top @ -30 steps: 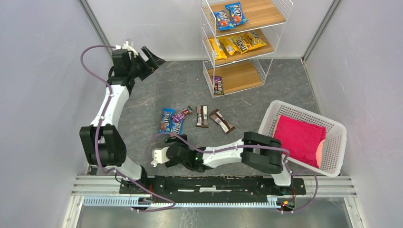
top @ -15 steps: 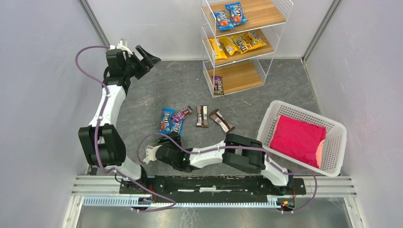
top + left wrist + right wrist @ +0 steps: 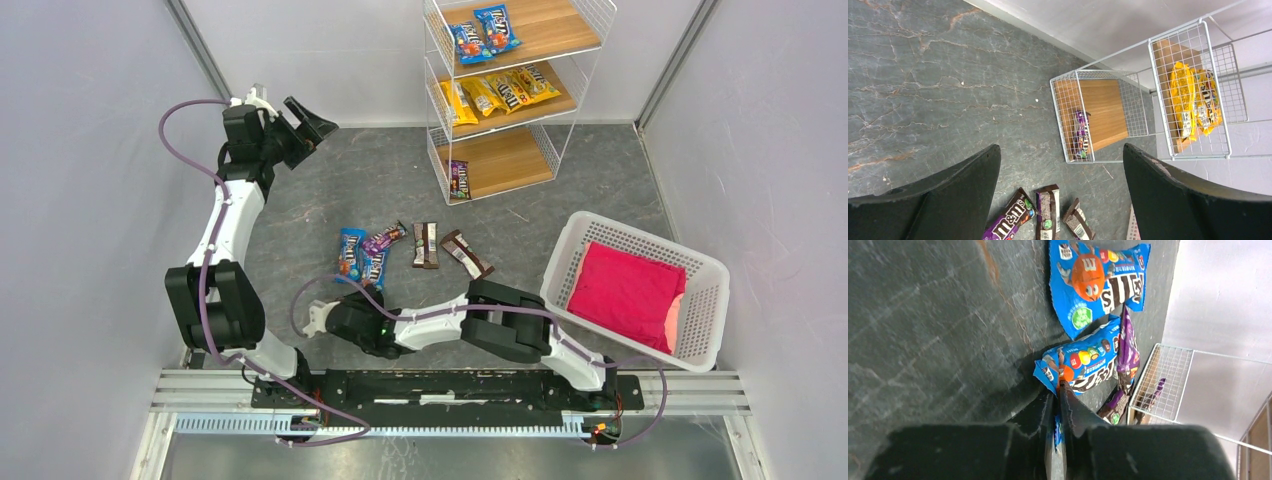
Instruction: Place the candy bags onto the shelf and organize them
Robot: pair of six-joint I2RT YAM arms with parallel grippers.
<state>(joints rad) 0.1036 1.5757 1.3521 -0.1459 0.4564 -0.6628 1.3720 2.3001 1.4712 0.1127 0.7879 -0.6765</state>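
The right pincer [image 3: 1058,390] sits low over the dark grey marbled counter [image 3: 330,190], close to the arm bases. Its jaws are drawn to a narrow slit on the near corner of a glossy blue candy bag [image 3: 1083,365], and a sliver of blue wrapper shows between the fingers [image 3: 1078,412]. That bag lies flat directly ahead of the fingertips. A second blue candy bag [image 3: 1098,280] lies just beyond it, and a slim purple candy packet [image 3: 1128,347] lies against its far side. A dark brown candy packet [image 3: 426,244] and a second dark brown packet [image 3: 467,254] lie to the right of this cluster, apart from the pincer. The tall white wire-frame shelf with three wooden tiers [image 3: 505,160] stands at the far side, well apart from both pincers. It carries two blue bags [image 3: 468,42] on the top tier, yellow candy bags [image 3: 500,92] on the middle tier and one purple packet [image 3: 459,180] at the left edge of the bottom tier. The left pincer [image 3: 318,132] is raised at the far left, jaws spread wide with nothing between them. A white plastic lattice basket [image 3: 700,290] holding a pink cloth [image 3: 630,290] stands at the right.
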